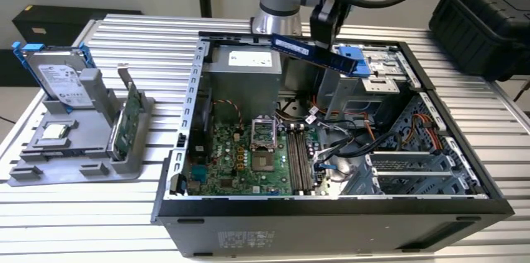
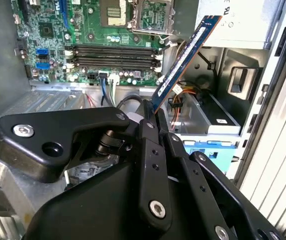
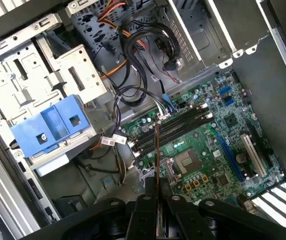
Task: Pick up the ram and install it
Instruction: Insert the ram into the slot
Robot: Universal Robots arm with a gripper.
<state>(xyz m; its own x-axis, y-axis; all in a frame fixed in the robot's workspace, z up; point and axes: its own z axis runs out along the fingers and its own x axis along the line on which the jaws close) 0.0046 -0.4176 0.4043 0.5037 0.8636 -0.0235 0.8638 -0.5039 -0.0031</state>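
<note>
1. Slatted metal table point(image 1: 124, 33) carried an open PC case point(image 1: 331, 208), lying on its side with the inside facing up.
2. Gripper point(image 1: 326, 41) hung over the far part of the case, fingers closed tight on the ram point(image 1: 316, 52).
3. Ram was in the air, tilted, with its end toward the exterior view's right lower; it was well above the motherboard point(image 1: 232, 157) and touched nothing but the fingers.
4. In the second wrist view the gripper point(image 2: 150, 117) pinched the ram point(image 2: 185, 60) near its middle, and the rest of the stick stuck out over the case interior.
5. In the first wrist view the ram point(image 3: 157, 165) showed edge-on as a thin line rising from the gripper point(image 3: 157, 200), at a steep angle to the slots point(image 3: 172, 127) below.
6. Slots point(image 1: 300, 157) ran near to far on the motherboard's side toward the exterior view's right.
7. Blue caddy point(image 3: 53, 127) sat in the drive cage beside the cables.
8. Grey stand point(image 1: 74, 151) on the exterior view's left held a hard drive point(image 1: 62, 77) and a green card point(image 1: 124, 129), both upright.
9. Black box point(image 1: 485, 18) sat far off at the exterior view's right.
</note>
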